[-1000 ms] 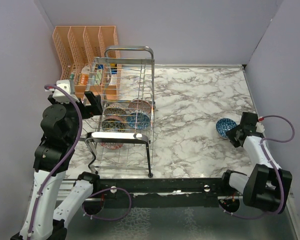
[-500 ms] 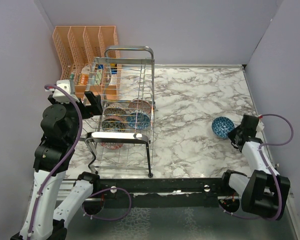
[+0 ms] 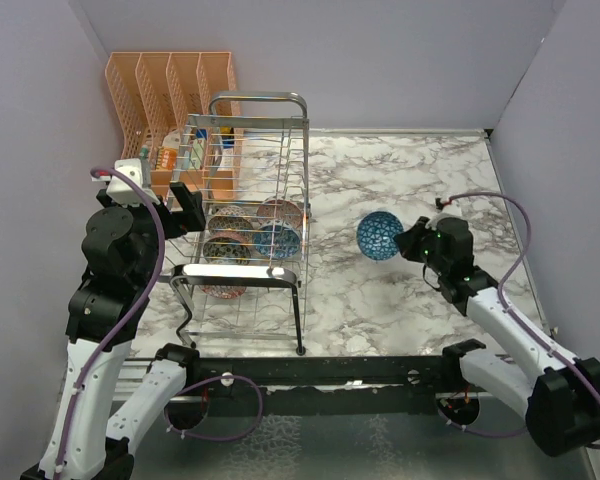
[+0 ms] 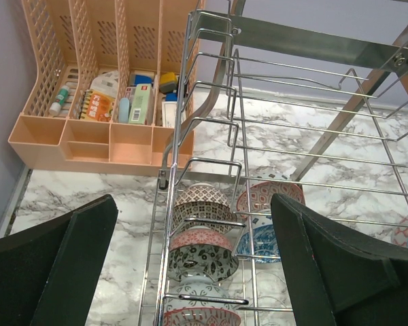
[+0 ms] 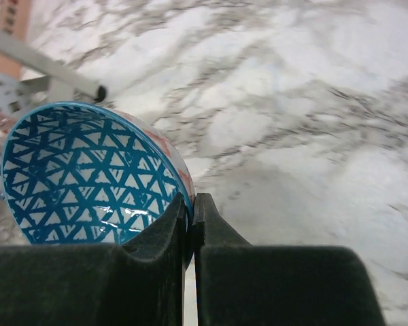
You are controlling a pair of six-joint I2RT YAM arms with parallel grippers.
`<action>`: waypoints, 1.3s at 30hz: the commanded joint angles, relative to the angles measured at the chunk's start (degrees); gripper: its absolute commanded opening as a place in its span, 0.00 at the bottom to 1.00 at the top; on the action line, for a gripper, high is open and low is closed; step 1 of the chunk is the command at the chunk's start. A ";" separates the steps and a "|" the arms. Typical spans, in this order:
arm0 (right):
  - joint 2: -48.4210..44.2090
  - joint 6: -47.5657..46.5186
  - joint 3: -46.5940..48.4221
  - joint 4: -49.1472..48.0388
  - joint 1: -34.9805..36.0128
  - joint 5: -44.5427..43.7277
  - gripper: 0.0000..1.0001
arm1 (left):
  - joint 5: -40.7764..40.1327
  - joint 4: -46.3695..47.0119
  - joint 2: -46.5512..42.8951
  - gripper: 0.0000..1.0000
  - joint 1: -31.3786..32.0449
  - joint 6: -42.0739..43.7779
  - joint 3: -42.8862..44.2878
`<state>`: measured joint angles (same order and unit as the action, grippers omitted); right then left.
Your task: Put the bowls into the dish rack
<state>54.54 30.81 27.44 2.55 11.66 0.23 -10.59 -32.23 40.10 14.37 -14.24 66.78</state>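
Observation:
My right gripper (image 3: 408, 240) is shut on the rim of a blue triangle-patterned bowl (image 3: 379, 235) and holds it above the marble table, right of the chrome dish rack (image 3: 248, 215). In the right wrist view the bowl (image 5: 81, 176) sits left of the closed fingers (image 5: 190, 207), rim pinched between them. Several patterned bowls (image 3: 252, 240) stand in the rack's lower tier; they also show in the left wrist view (image 4: 204, 234). My left gripper (image 4: 190, 272) is open and empty, above the rack's left side.
An orange slotted organizer (image 3: 165, 105) with small items stands behind the rack at the back left. The rack's tall handle bars (image 3: 258, 100) rise at the back and front. Purple walls close in the table on three sides.
My right arm lifted the blue bowl off the table at the far right and carried it left toward the rack. The left arm has not moved.

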 commanded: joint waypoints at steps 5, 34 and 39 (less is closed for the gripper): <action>5.04 -7.98 3.91 -14.68 21.02 -10.37 0.01 | -1.64 -3.38 0.16 0.99 0.17 -1.19 2.75; 41.21 -57.21 14.02 -70.03 55.43 -38.15 0.01 | -5.22 -5.61 -0.55 0.99 0.17 -1.82 4.57; 46.15 -64.35 13.93 -79.50 55.77 -39.57 0.01 | -5.49 -5.51 -0.31 0.99 0.22 -1.61 4.41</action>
<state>97.47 -25.02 39.42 -60.62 66.92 -35.40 -14.66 -37.08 40.07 14.37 -16.16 69.84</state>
